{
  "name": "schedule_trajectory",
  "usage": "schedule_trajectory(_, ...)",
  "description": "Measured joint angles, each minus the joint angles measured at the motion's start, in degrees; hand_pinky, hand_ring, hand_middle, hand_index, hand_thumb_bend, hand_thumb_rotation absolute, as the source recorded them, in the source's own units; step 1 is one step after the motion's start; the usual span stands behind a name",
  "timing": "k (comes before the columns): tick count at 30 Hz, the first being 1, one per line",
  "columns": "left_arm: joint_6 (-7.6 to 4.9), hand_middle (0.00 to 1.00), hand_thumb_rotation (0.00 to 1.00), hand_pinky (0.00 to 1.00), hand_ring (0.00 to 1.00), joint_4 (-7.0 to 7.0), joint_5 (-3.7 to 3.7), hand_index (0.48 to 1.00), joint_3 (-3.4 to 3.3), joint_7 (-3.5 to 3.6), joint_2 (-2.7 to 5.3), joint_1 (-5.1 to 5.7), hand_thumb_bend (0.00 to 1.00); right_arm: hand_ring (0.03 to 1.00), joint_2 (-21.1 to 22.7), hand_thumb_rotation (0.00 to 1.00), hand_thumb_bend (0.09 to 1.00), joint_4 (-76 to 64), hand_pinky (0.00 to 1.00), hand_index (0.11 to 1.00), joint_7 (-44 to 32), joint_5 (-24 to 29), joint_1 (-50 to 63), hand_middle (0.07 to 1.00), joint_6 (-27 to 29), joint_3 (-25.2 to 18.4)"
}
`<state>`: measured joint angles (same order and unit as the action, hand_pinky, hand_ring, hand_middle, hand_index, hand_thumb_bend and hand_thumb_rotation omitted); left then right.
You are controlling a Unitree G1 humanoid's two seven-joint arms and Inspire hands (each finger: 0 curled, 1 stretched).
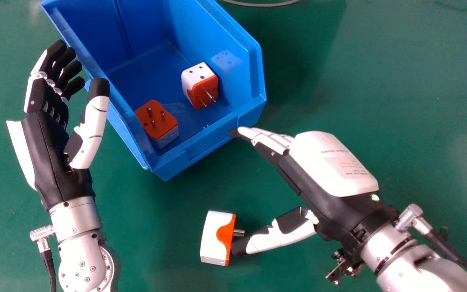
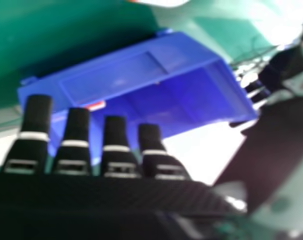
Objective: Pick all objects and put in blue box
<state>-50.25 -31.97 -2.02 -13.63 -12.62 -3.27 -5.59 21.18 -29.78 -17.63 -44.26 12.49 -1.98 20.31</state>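
In the head view, my left hand (image 1: 51, 134) is beside the left wall of the blue box (image 1: 213, 148), fingers relaxed, holding nothing. My right hand (image 1: 298, 174) is open at the right, its fingertips by the box's front corner and its thumb tip close to the orange and white plug adapter (image 1: 213, 239) on the table. Inside the box lie another adapter (image 1: 158, 121), pins up, and a third adapter (image 1: 199, 85) near the right wall. In the right hand view, straight fingers of my right hand (image 2: 74, 145) stand before the blue box (image 2: 111, 75).
Green table surface (image 1: 379, 73) extends to the right of the box and in front of it. A thin cable (image 1: 262, 5) lies behind the box at the top edge. The box's raised side walls stand between the two hands.
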Motion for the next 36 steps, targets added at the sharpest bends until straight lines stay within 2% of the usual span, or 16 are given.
schedule_trajectory(7, 0.49, 0.82, 0.47, 0.78, 0.80, 0.09, 0.20, 0.803, -0.02, 0.13, 0.00, 0.27, 0.69, 0.861, -0.4, 0.44, 0.827, 0.0, 0.71, 0.914, -1.6, -1.6, 0.0, 0.896, -0.6, 0.5)
schedule_trajectory(11, 0.54, 0.82, 0.48, 0.79, 0.80, 0.14, 0.16, 0.801, -0.02, 0.15, 0.00, 0.36, 0.68, 0.868, -2.0, 0.44, 0.834, -0.1, 0.71, 0.915, -2.8, -3.9, 0.1, 0.900, -2.7, 2.3)
schedule_trajectory(17, 0.58, 0.82, 0.47, 0.79, 0.80, 0.62, 0.43, 0.799, -0.02, 0.51, -0.01, 0.50, 0.69, 0.864, -4.7, 0.45, 0.838, -0.1, 0.71, 0.913, -3.9, -10.4, 0.8, 0.895, -6.1, 6.2)
schedule_trajectory(21, 0.85, 0.82, 0.47, 0.79, 0.80, 1.02, 0.97, 0.802, -0.05, 1.39, -0.02, 0.68, 0.69, 0.863, -6.4, 0.46, 0.833, -0.1, 0.71, 0.907, -3.4, -15.7, 2.1, 0.891, -7.4, 8.8)
schedule_trajectory(27, 0.96, 0.82, 0.47, 0.79, 0.80, 1.03, 0.95, 0.802, -0.10, 1.56, -0.03, 0.74, 0.69, 0.852, -7.3, 0.50, 0.830, -0.1, 0.71, 0.886, -3.2, -21.2, 2.4, 0.879, -7.6, 10.3)
schedule_trajectory(36, 1.10, 0.82, 0.47, 0.78, 0.80, 1.19, 0.81, 0.800, -0.08, 1.44, -0.03, 0.75, 0.69, 0.834, -8.6, 0.51, 0.845, 1.4, 0.69, 0.865, -2.2, -21.9, 2.4, 0.864, -7.6, 11.1)
